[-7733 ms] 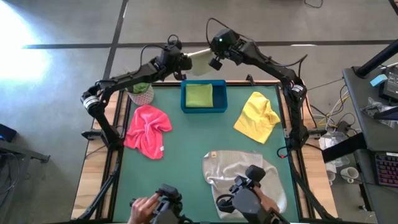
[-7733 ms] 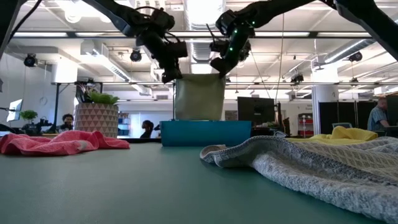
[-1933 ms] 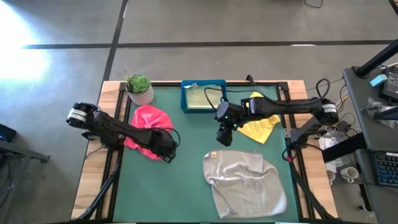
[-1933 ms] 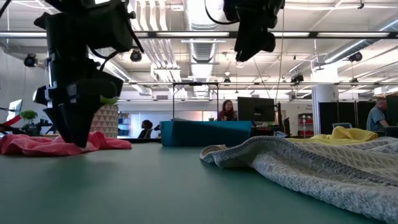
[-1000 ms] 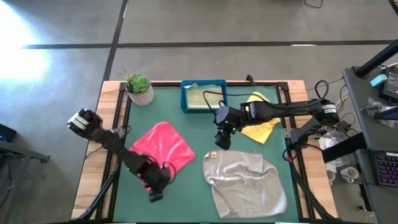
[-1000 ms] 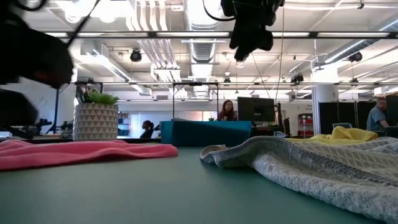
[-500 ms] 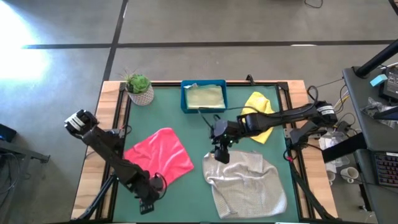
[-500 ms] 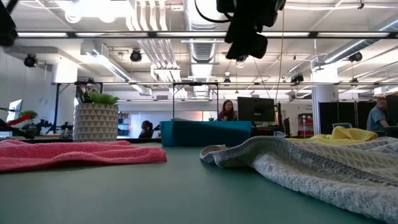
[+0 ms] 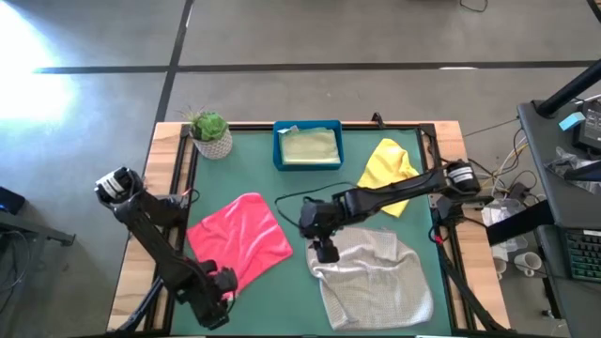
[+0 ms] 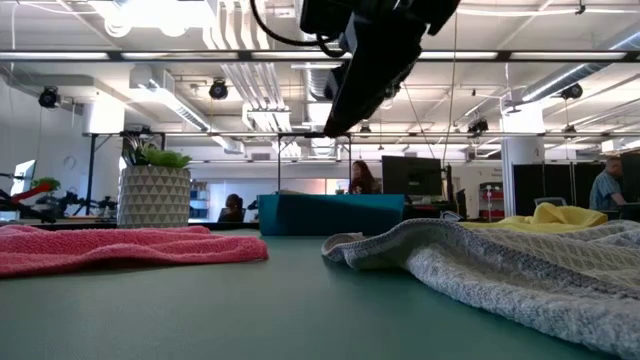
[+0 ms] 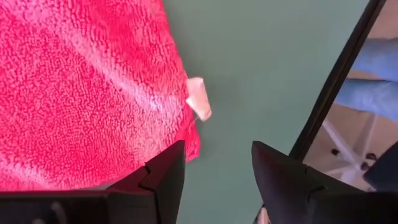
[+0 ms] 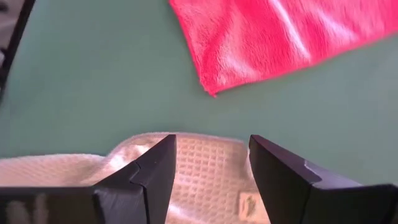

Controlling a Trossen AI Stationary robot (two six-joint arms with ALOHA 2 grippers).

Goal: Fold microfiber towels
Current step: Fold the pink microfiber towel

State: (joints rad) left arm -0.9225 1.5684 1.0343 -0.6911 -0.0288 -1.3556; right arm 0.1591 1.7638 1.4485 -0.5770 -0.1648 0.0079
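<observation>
Pink towel (image 9: 240, 244) now spread flat, left pincer (image 9: 215, 314) open just above its near corner.

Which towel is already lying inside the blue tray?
The pale olive green towel, folded flat inside the blue tray. The pink towel, yellow towel and grey towel lie on the table.

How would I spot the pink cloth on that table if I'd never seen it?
Look at the green table. Between the potted plant at a far corner and the big grey towel lies the pink cloth, spread flat. It is the only pink thing, with a small white tag at one corner.
</observation>
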